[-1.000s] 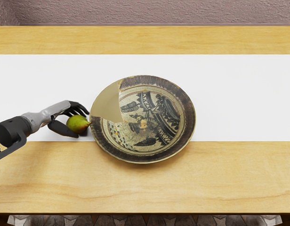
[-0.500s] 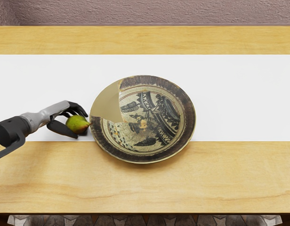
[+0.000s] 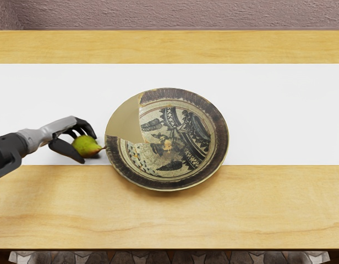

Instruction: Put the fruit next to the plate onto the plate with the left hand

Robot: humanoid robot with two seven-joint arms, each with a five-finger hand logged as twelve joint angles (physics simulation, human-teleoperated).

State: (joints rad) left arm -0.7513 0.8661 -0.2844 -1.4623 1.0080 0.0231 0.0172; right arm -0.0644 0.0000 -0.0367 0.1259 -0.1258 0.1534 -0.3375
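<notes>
Wood of the table is running across the nearest part of the view as a broad pale band. Just beyond it, the plate is lying flat, its near rim hanging over the wooden band and the rest of it sitting on the white runner that is crossing the table from side to side. Its dark rim is ringing a black-figured picture, and a plain tan patch is covering a wedge at its upper left.

Left of the plate, the fruit is sitting over the runner's near edge, green-yellow, small and pear-shaped, its pointed end reaching towards the plate's left rim and touching it or very nearly so. It is not lying on the plate. The left hand is grasping the fruit: the dark fingers are curling over its far side and the thumb is pressing in from the near side. Whether the fruit is resting on the cloth or being held just off it, I cannot tell. The left arm is coming in from the left edge, grey at the wrist and darker behind.

Farther back, a second band of table wood is showing beyond the runner, and a rough purplish wall is closing the top of the view.
</notes>
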